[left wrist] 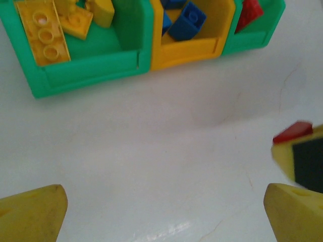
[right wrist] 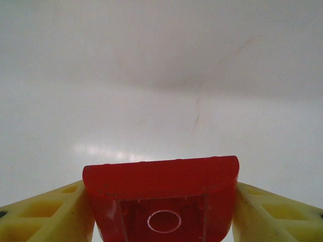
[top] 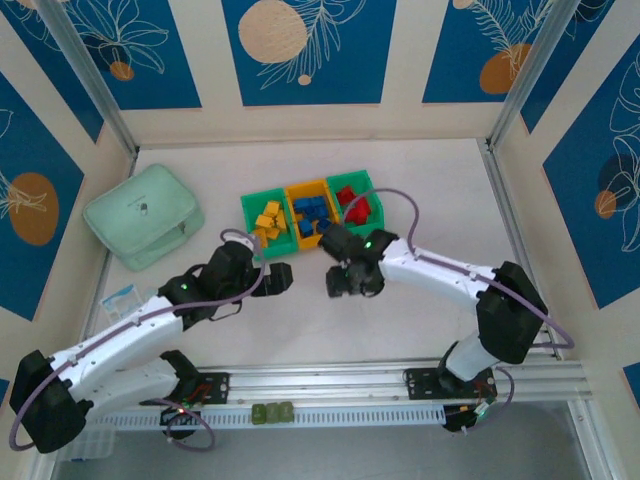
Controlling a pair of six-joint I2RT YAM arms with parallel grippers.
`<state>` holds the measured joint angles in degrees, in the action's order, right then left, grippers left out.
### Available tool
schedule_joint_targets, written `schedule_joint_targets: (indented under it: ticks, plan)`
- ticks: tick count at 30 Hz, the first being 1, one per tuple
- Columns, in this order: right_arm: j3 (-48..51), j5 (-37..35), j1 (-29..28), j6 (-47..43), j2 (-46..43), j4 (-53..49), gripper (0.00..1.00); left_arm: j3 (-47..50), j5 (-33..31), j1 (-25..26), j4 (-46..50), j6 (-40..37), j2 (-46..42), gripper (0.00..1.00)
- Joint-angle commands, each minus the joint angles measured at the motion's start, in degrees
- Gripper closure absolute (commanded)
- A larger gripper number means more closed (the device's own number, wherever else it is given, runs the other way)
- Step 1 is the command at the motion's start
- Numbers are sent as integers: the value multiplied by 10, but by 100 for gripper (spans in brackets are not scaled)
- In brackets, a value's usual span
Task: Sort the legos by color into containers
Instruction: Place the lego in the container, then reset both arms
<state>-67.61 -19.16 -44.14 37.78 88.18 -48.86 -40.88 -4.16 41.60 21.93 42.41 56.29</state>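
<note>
Centre of the top view: your right gripper [top: 342,284] pinches a red brick [right wrist: 160,179]; a slip could drop it short of the rightmost green bin [top: 358,177]. Left gripper [left wrist: 164,212] gapes empty.

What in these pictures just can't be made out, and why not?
Red brick, right wrist view: lower part cut off by the bottom edge.
Right bin, left wrist view: contents mostly cut off by the top edge.
Small clear item, top view: too small to identify.
Blue bricks, top view: piled, too small to count.
</note>
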Motion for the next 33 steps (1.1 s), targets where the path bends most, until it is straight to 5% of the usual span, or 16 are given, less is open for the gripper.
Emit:
schedule_joint_targets:
  ticks: [1,8,19,28,31,33]
  plan:
    - [-56,-7,54,-67,34,8,36,-38,-7,-20,10,-34,15,1]
    - [-203,-11,152,-111,159,57,36,-57,2,-49,-10,-42,32,1]
    - [-434,-36,199,-143,347,19,27,-80,16,-73,-14,-44,57,1]
    - [-373,-42,201,-153,252,46,13,-81,17,-95,-11,-55,55,1]
    - [-307,-55,201,-152,183,71,0,-87,0,-115,6,-72,43,1]
    - [-241,-81,202,-152,126,99,1,-90,-29,-135,19,-97,31,1]
